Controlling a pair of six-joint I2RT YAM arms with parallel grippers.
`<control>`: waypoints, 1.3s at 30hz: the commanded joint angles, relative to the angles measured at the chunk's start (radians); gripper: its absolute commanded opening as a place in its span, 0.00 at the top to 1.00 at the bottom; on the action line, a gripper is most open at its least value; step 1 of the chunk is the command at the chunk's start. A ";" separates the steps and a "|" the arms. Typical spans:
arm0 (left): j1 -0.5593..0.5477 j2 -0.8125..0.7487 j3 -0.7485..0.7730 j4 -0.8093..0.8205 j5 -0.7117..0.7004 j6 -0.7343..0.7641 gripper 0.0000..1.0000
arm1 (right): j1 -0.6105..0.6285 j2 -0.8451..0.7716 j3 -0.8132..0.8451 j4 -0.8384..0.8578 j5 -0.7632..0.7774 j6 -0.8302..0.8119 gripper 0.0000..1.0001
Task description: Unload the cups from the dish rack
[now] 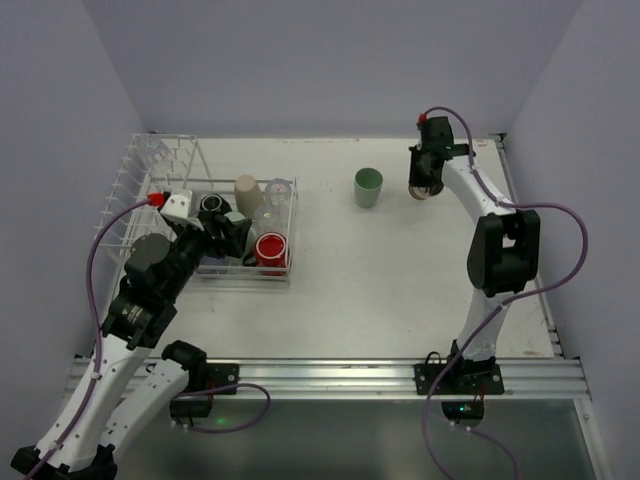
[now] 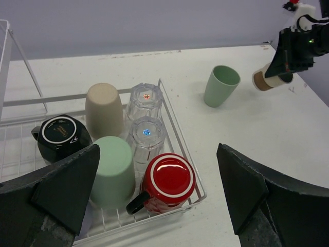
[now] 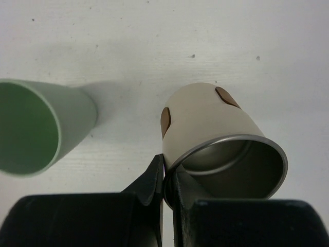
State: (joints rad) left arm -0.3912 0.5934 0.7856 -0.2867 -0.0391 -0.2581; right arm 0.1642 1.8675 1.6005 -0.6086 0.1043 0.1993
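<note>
The white wire dish rack (image 1: 140,190) stands at the far left. Its basket (image 2: 180,131) holds a beige cup (image 2: 104,109), a black mug (image 2: 60,135), a mint green cup (image 2: 113,170), two clear cups (image 2: 145,100) and a red mug (image 2: 167,181), all upside down. My left gripper (image 2: 158,154) is open above the basket and holds nothing. Another mint green cup (image 1: 368,186) stands upright on the table. My right gripper (image 3: 165,167) is shut on the rim of a beige cup with brown spots (image 3: 205,123), tilted low over the table at the far right (image 1: 422,188).
The rack's tall prongs (image 1: 125,180) rise left of the basket. Grey walls enclose the table on three sides. The upright mint green cup (image 3: 36,128) is just left of the held cup. White tabletop (image 1: 380,280) lies between the rack and the right arm.
</note>
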 commanded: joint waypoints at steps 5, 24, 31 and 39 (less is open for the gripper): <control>-0.025 -0.009 -0.014 0.044 -0.002 0.037 0.00 | -0.012 0.205 0.266 -0.123 -0.034 -0.064 0.98; -0.001 0.022 0.006 0.035 -0.100 0.037 0.00 | 0.014 0.311 0.408 -0.194 -0.098 -0.064 0.65; 0.000 0.126 0.118 0.003 -0.143 -0.024 0.00 | 0.015 0.029 0.230 -0.047 -0.193 0.003 0.47; 0.006 0.386 0.446 -0.078 -0.318 -0.079 0.00 | 0.014 -0.353 -0.238 0.363 -0.363 0.155 0.36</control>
State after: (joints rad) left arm -0.3985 0.9028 1.0988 -0.3630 -0.2520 -0.3012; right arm 0.1783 1.6096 1.4818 -0.4500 -0.1532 0.2722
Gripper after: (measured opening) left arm 0.999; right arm 0.640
